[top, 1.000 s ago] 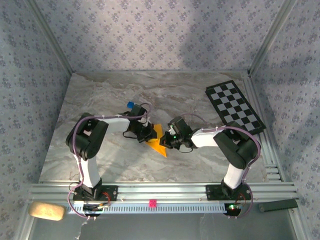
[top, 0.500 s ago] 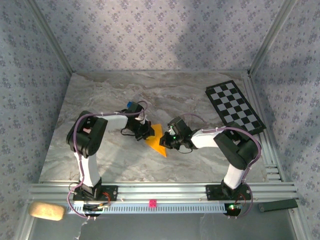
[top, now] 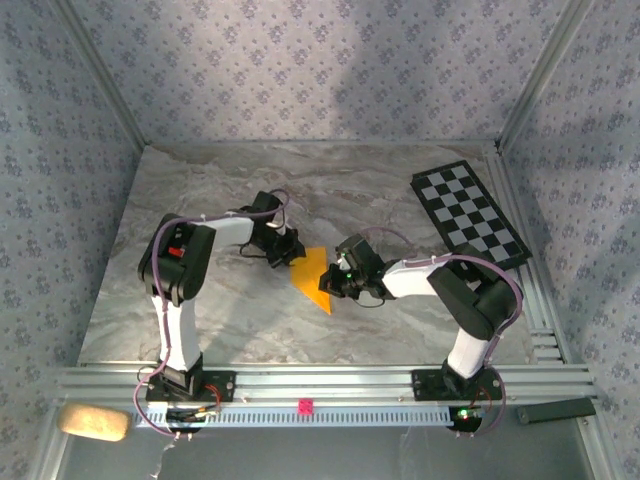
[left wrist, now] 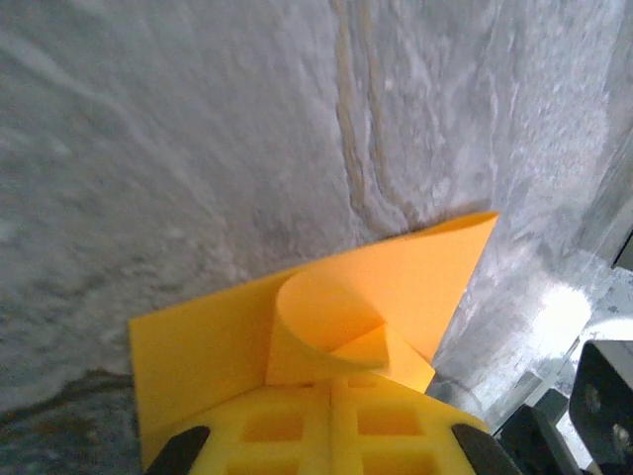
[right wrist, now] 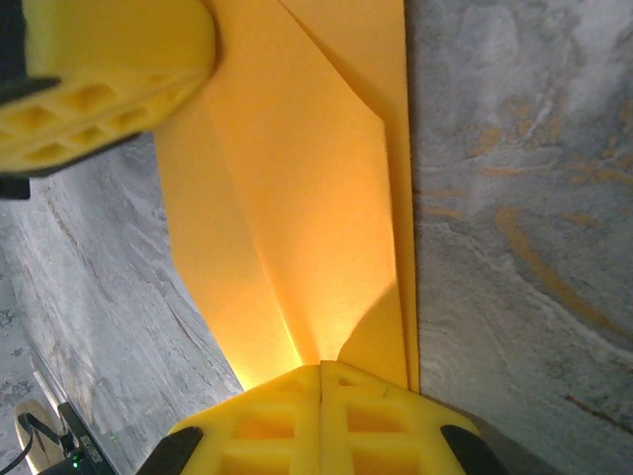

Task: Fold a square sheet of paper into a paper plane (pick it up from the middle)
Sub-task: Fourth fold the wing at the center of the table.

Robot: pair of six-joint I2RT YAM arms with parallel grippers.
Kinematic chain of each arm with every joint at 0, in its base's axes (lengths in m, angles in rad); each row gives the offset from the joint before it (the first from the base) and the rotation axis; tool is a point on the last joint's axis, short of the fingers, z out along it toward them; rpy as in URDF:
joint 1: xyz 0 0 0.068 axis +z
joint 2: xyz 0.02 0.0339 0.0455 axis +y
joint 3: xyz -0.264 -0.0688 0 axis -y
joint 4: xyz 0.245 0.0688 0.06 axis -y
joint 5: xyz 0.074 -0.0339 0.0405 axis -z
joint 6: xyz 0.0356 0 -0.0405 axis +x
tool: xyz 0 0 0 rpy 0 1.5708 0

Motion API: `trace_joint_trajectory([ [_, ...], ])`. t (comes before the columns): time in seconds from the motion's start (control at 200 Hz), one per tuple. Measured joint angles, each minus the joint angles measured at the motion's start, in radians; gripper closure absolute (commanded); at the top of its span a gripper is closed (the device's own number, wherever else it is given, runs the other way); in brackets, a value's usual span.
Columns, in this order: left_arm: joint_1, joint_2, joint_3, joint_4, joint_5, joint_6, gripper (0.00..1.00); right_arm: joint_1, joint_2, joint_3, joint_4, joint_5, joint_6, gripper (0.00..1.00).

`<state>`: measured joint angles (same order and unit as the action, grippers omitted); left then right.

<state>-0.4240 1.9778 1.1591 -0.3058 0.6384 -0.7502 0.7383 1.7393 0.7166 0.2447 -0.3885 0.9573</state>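
Orange-yellow square sheet of paper [right wrist: 297, 198], creased to a pointed wedge, lies mid-tabletop [top: 200, 300] w/ the right pincer [right wrist: 321, 381] clamped shut on its near-right edge. Further out, the left pincer [left wrist: 331, 396] is closed too & seems to nip a flap that curls up loose. Risk: if the two pull apart, the paper prob. tears; if the curl gets flattened off-line, the crease lands crooked.

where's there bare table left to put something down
Bare table along the back wall and the near strip between left arm and right arm. Crowded at centre around the folded paper; checkered board takes the far right.
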Motion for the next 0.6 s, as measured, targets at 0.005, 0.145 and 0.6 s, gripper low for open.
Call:
trace_joint_trajectory([
  [0.005, 0.001, 0.0, 0.001, -0.001, 0.0, 0.0, 0.97, 0.0, 0.0, 0.0, 0.0, 0.0, 0.0, 1.0],
  [0.145, 0.027, 0.022, 0.051, -0.019, -0.037, 0.006, 0.97, 0.0, 0.0, -0.002, 0.003, 0.0, -0.002, 1.0],
  [0.6, 0.05, 0.049, 0.135, -0.063, -0.142, 0.027, 0.93, -0.002, -0.018, -0.019, -0.013, -0.025, -0.039, 1.0],
])
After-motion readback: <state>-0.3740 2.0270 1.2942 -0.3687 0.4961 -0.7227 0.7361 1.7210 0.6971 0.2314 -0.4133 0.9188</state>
